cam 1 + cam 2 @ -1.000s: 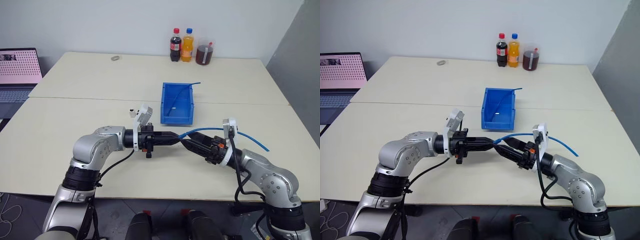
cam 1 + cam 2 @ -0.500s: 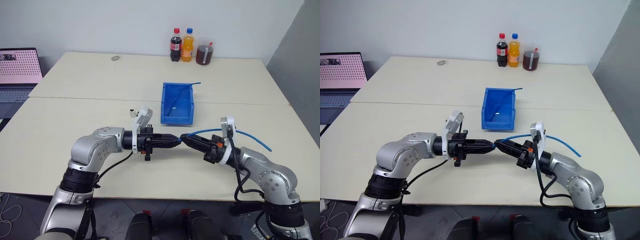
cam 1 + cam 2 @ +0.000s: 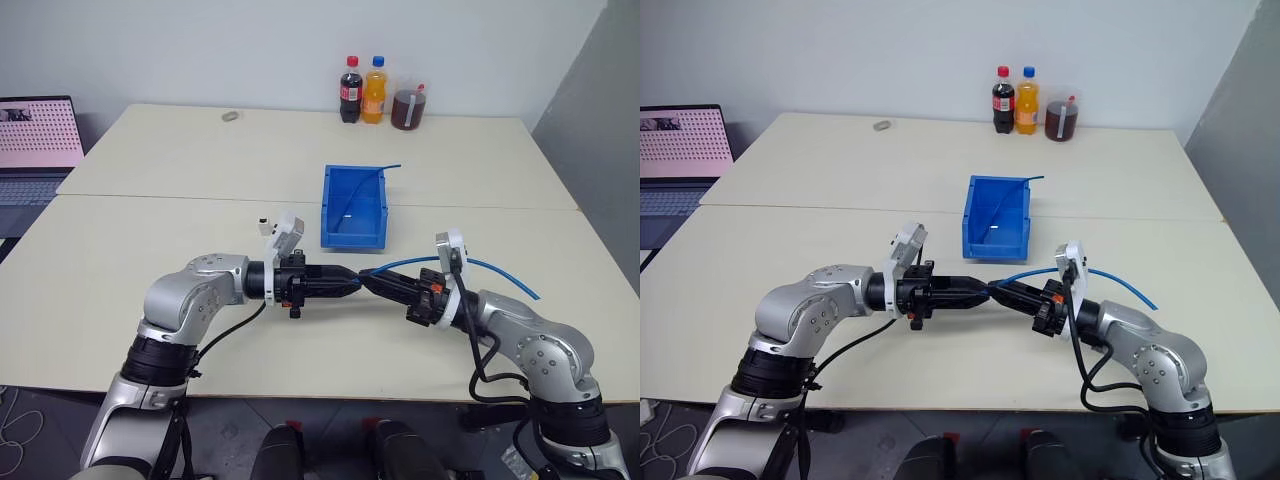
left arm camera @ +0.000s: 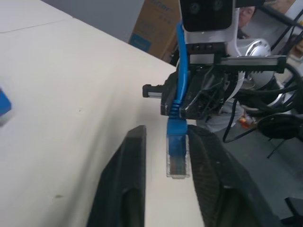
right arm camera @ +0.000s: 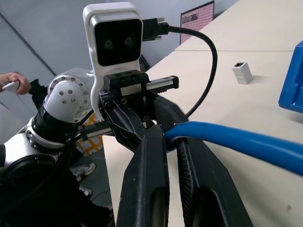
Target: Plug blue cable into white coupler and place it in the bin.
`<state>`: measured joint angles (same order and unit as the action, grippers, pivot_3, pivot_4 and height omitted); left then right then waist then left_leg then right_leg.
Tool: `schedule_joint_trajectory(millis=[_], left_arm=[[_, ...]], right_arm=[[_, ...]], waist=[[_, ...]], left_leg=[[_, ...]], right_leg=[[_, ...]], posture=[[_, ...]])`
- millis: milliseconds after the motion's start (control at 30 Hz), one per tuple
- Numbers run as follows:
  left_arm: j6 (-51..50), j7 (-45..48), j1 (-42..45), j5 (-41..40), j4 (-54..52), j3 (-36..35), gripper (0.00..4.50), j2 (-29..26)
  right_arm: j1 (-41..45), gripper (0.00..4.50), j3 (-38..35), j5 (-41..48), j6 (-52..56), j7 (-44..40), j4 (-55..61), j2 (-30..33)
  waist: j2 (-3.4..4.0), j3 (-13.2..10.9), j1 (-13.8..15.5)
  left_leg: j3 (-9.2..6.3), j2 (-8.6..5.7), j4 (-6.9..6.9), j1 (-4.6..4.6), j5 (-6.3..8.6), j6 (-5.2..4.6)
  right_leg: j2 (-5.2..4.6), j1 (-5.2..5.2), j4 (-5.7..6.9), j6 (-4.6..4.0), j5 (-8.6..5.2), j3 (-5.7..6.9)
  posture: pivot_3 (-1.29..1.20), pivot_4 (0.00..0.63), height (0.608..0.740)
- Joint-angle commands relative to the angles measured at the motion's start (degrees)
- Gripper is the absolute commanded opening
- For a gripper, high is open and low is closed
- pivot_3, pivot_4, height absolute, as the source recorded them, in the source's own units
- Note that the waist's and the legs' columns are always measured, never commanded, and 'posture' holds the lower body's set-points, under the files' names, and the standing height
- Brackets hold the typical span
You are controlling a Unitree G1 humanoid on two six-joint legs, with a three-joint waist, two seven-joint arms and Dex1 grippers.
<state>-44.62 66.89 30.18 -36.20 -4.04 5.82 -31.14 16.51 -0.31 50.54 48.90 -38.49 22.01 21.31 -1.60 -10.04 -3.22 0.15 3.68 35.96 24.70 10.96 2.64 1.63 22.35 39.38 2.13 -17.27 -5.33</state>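
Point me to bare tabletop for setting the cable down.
Bare: the near-left cream tabletop, and between the rectangular blue plastic bin and the far bottles. Crowded: centre front, where the left tool and right tool meet on the sky-blue cable.

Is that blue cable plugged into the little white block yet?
No. The blue cable ends in a bare clear plug between the left end effector's fingers; the white coupler sits alone on the table.

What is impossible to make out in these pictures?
- Left eye view: the cable end, covered where the left end effector meets the right end effector.
- Left wrist view: whether the plug touches the fingers.
- Left eye view: the pale item in the bin, too small to identify.
- Left eye view: the laptop, cut off by the edge.
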Motion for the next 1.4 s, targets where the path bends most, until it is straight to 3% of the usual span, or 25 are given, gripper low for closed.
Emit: schedule_joint_trajectory(millis=[33, 200, 400, 600, 800, 1167, 1400], left_arm=[[3.04, 1.09, -1.92, 0.98, -3.4, -0.51, 2.31, -2.24], [4.98, -1.98, -4.28, 1.92, -5.19, -2.58, 3.37, -3.85], [8.21, -17.78, -8.29, 8.21, -6.42, -7.76, 4.47, -1.89], [8.99, -37.94, -12.35, 16.37, -8.16, -11.1, 4.47, 4.74], [9.35, -52.19, -10.01, 23.89, -1.57, -12.68, 4.47, 9.41], [11.74, -52.38, -1.2, 26.87, 12.29, -10.13, 4.47, 10.99], [18.63, -53.27, 5.94, 30.33, 24.72, -8.47, 4.47, 12.25]], right_arm=[[1.18, 0.0, -0.92, -0.31, -2.29, 0.03, 0.05, -0.46], [2.05, 0.0, -1.59, -1.87, -4.36, 0.84, -1.9, -0.35], [1.9, 0.0, -1.93, -4.95, -6.71, 1.53, -3.57, 0.55], [1.51, 0.0, -2.35, -7.79, -8.54, 2.31, -5.1, 1.03], [2.48, 0.0, -1.66, -9.61, -9.13, 1.71, -6.63, 1.29], [3.69, 0.0, -1.81, -10.76, -9.35, 1.56, -7.39, 1.28], [3.28, 0.0, -2.1, -10.72, -9.13, 1.99, -6.75, 1.44]], waist=[[0.0, 0.0, -0.02], [0.0, -0.01, 0.01], [0.0, -0.01, 0.12], [-0.01, -0.01, 0.29], [-0.02, -0.01, 0.55], [-0.02, -0.02, 1.36], [-0.02, -0.02, 1.42]], left_leg=[[0.0, 0.0, 0.0, 0.0, 0.0, 0.0], [0.0, 0.0, -0.01, 0.01, 0.0, 0.0], [0.0, 0.01, -0.01, 0.01, 0.0, 0.0], [0.03, -0.02, -0.01, 0.03, 0.0, 0.0], [0.03, -0.05, 0.0, 0.05, 0.0, 0.0], [0.06, -0.07, 0.0, 0.09, 0.0, 0.01], [0.06, -0.08, -0.01, 0.1, 0.0, 0.01]], right_leg=[[0.0, 0.0, -0.02, 0.0, 0.0, -0.01], [-0.02, 0.0, -0.04, 0.0, 0.0, 0.01], [-0.03, 0.0, -0.04, 0.0, 0.0, 0.01], [-0.11, -0.01, -0.07, 0.03, 0.02, -0.01], [-0.11, -0.02, -0.09, 0.09, 0.06, -0.01], [-0.11, -0.03, -0.22, 0.13, 0.1, 0.01], [-0.11, -0.03, -0.27, 0.14, 0.12, 0.03]], posture=[[0.0, 0.15, 0.74], [0.0, 0.15, 0.74], [0.0, 0.15, 0.74], [0.0, 0.15, 0.74], [0.0, 0.15, 0.74], [0.0, 0.15, 0.74], [0.0, 0.15, 0.74]])
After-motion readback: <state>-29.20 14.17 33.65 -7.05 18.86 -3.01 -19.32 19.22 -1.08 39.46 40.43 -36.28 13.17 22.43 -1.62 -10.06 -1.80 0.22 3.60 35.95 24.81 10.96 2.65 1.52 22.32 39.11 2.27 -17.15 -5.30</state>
